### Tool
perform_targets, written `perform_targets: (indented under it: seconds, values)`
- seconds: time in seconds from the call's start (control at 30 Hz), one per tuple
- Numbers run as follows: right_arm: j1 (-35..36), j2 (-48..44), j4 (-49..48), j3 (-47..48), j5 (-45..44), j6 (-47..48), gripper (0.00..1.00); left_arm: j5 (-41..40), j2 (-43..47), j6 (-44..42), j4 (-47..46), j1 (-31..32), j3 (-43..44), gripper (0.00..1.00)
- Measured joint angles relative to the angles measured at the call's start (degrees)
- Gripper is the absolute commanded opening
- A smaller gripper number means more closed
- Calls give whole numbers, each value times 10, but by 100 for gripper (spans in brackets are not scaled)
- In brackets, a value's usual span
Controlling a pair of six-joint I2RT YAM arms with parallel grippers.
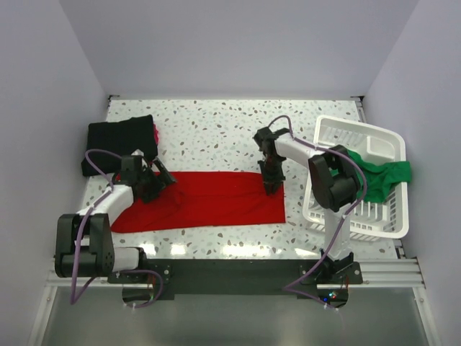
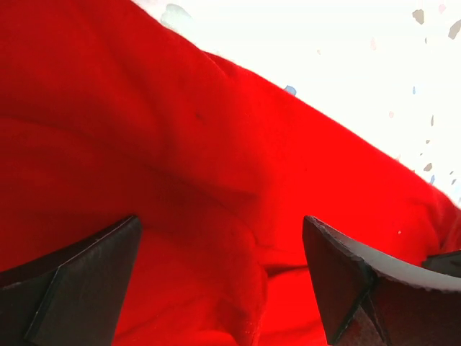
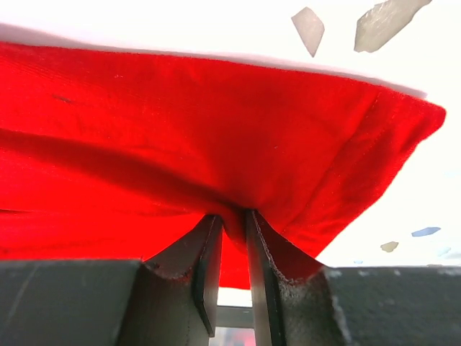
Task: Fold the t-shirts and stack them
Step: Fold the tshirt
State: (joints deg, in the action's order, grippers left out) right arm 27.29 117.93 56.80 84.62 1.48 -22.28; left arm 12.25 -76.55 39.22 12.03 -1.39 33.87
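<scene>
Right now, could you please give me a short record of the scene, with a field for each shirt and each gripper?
red shirt: spread flat as a long strip on the table
black shirt: folded, far left of the table
green shirt: in the basket, hanging over its right rim
left gripper: open, at the red shirt's left end
right gripper: shut on a fold at the red shirt's right end

No legible text, label, brand, number or sign in any of the three views. Red t-shirt [image 1: 216, 198], black t-shirt [image 1: 119, 137], green t-shirt [image 1: 385, 173], white basket [image 1: 360, 133] and speckled surface [image 1: 216, 130]: plain faces, nothing readable on them.
</scene>
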Motion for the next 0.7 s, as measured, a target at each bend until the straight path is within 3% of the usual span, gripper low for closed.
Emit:
perform_targets:
  seconds: [0.23, 0.43, 0.6, 0.7]
  values:
    - [-5, 2, 6, 2, -7, 5, 24, 0, 59, 40, 21, 0, -37, 100]
    - [-17, 2, 14, 2, -21, 21, 44, 10, 130, 69, 118, 0, -34, 100]
    - [-17, 2, 16, 4, -24, 35, 54, -28, 154, 38, 201, -14, 53, 100]
    - [-17, 2, 15, 6, -23, 39, 55, -83, 137, -12, 215, -41, 124, 88]
